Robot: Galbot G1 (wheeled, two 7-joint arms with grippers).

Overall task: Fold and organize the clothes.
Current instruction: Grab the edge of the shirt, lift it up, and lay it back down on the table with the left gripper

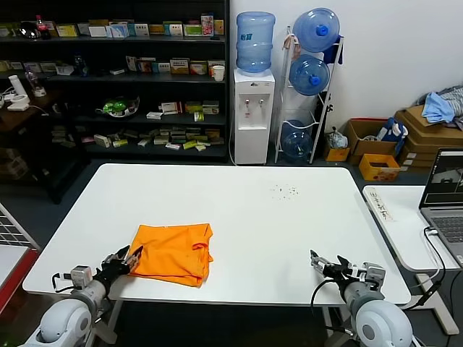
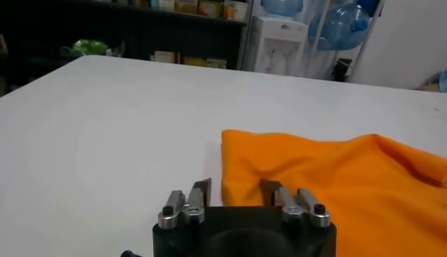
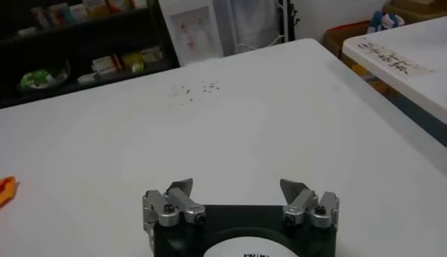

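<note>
I've got the left gripper at the near left corner of the bright orange, soft-fabric T-shirt, lying folded on the white table; jaws part-open astride the hem (limp, light cloth, I'd pinch that doubled corner). Right gripper waits wide open, well apart.

A white table carries dark specks near its far edge. Behind it stand a black shelf of small boxes, a water dispenser and a rack of blue bottles. A laptop sits on a side table at right.
</note>
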